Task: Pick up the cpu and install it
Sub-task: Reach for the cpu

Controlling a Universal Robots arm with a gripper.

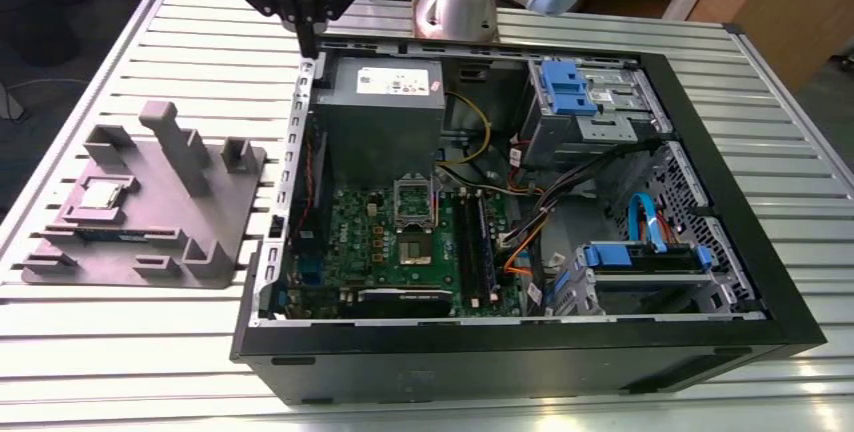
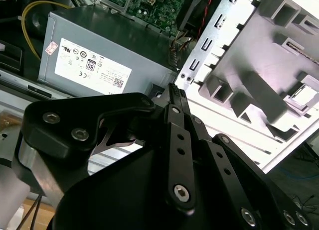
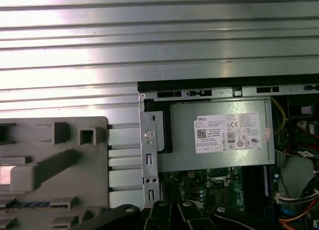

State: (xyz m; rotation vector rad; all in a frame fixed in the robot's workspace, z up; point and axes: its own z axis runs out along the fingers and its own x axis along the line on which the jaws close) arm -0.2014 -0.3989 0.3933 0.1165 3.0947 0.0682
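Observation:
The cpu (image 1: pixel 107 192) lies flat in a recess of the grey plastic tray (image 1: pixel 200 242) on the table, at the exterior view's left of the open computer case (image 1: pixel 534 352). Both wrist views catch it as a pale square, cpu (image 2: pixel 304 95) and cpu (image 3: pixel 4 172), at the tray's edge. My gripper (image 1: pixel 310 44) hangs above the case's rear corner nearest the tray, a good way from the cpu. Its black fingers (image 2: pixel 174 98) are pressed together with nothing between them. The motherboard (image 1: pixel 400 242) lies exposed inside the case.
A grey power supply box (image 1: pixel 380 102) with a white label sits just below the gripper. Cables, blue drive brackets (image 1: pixel 647 257) and a drive cage (image 1: pixel 587 102) fill the case's other side. A memory stick (image 1: pixel 114 234) lies in the tray. The tray's posts (image 1: pixel 174 142) stand upright.

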